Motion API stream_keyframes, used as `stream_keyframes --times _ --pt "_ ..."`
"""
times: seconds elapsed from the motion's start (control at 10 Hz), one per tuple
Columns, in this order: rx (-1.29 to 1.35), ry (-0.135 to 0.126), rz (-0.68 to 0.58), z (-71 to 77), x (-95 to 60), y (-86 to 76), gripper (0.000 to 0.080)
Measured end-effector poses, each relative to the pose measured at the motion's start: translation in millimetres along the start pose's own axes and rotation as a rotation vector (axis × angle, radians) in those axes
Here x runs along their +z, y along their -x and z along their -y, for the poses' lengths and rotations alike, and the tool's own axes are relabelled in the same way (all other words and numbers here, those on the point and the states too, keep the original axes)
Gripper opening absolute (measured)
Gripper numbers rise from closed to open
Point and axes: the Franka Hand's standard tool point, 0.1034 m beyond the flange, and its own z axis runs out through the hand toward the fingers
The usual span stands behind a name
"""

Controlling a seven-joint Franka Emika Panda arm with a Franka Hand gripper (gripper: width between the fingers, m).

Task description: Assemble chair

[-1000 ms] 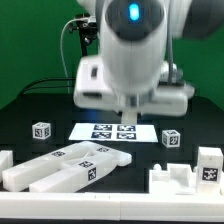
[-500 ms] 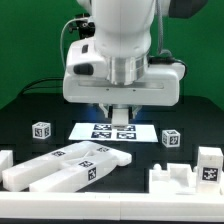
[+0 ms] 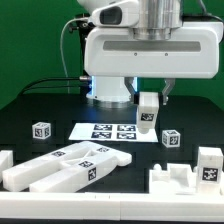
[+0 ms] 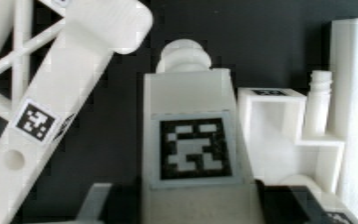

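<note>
Matte white pegged plastic chair leg (image 3: 147,110) in my gripper (image 3: 148,98)
Jaws clamped on it — its black-and-white square tag (image 4: 195,148) faces my wrist camera.

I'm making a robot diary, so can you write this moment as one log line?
phase: carrying part | gripper: shut on chair leg | leg: upright, off the table | long bars: lying on table, untouched

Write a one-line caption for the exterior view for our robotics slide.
Panda gripper holding a tagged white chair leg aloft, other chair parts lying around the marker board on the black table.
</note>
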Motion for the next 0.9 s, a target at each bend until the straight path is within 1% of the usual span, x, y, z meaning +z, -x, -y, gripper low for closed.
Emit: stream_keyframes --times 0.1,0.2,0.3,0.4,0.5,0.6,0.7,0.8,0.9 --pt "-0.003 0.000 -0.080 0.7 0.1 -5.9 0.0284" --pt "-0.004 -0.001 -0.118 3.1 2.5 -6.4 0.0284" --pt "0.006 -0.021 -0.174 11.3 1.1 -18.0 0.0284" --pt "0.032 -0.059 -0.208 11.6 -7.1 -33.7 0.0284" --pt "0.070 -0.090 -0.246 6.7 -18.3 -46.1 0.0284" --pt "0.068 -0.076 -0.332 5.9 -21.3 -50.6 0.0284" --pt "0.065 -0.064 -0.375 5.4 -17.0 -47.6 0.0284" --pt "0.065 -0.049 -0.446 2.9 -18.6 -49.5 0.0284" --pt "0.063 -0.039 -0.486 1.7 -17.1 -48.4 0.0284"
